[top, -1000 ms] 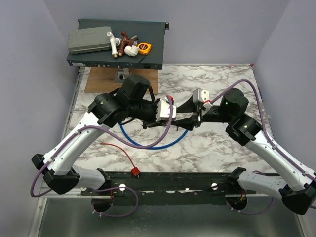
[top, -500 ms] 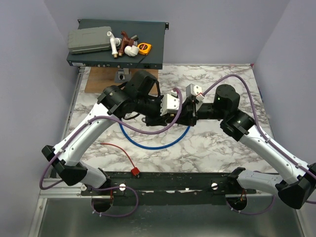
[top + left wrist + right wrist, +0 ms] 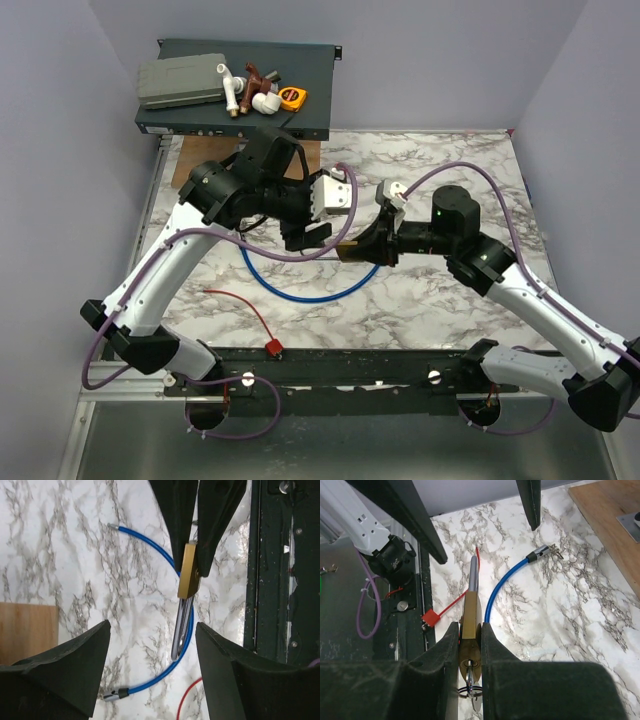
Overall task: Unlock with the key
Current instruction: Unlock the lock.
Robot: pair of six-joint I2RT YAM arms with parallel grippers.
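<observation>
My right gripper (image 3: 469,627) is shut on the brass padlock (image 3: 471,611), squeezing its body sideways above the table. A small silver key on a ring (image 3: 472,687) sits in the keyhole at the padlock's base. The silver shackle (image 3: 182,625) points toward my left gripper (image 3: 152,630), which is open and empty, with the shackle tip between its jaws. In the top view the padlock (image 3: 350,250) sits between the left gripper (image 3: 308,236) and the right gripper (image 3: 368,250). The red tag on its thin red cord (image 3: 271,347) lies at the table's near edge, also seen from the right wrist (image 3: 429,617).
The blue cable lock (image 3: 300,290) curves on the marble under both grippers, its metal end near the wooden board (image 3: 205,160). A dark rack unit (image 3: 310,110) with tools stands at the back left. A black rail (image 3: 350,365) runs along the near edge.
The left wrist has shifted only a little, its gripper opening around the padlock's shackle. The right gripper has moved lower and slightly nearer with the padlock in it, and the lock now shows between the two grippers.
</observation>
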